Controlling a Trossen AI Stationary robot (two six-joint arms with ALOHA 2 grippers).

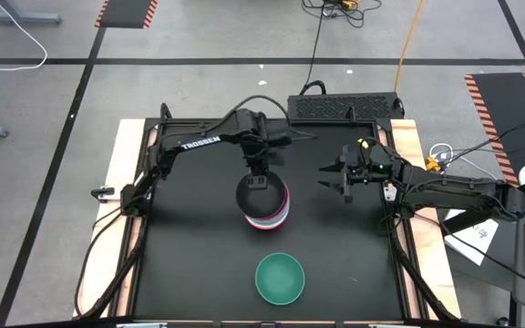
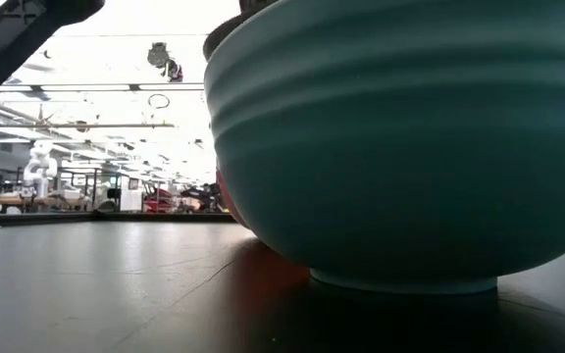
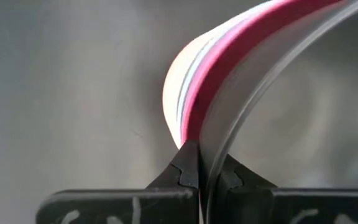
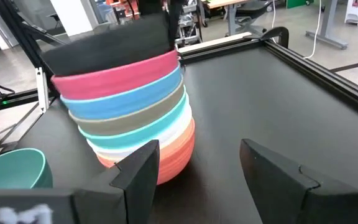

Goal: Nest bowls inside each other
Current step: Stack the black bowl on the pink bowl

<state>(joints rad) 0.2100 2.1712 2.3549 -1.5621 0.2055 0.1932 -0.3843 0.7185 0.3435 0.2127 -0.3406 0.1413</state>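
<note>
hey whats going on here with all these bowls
A two-armed robot is nesting bowls on a black table. The left gripper has its jaws shut on the rim of a black bowl sitting at the top of the stack of nested bowls mid-table. The right gripper waits beside the stack, jaws open, holding nothing. One teal bowl sits apart, not yet nested.

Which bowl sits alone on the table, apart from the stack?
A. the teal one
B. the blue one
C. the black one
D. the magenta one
A: the teal bowl stands by itself near the table's front edge, while the stack topped by the black bowl sits mid-table.
</note>
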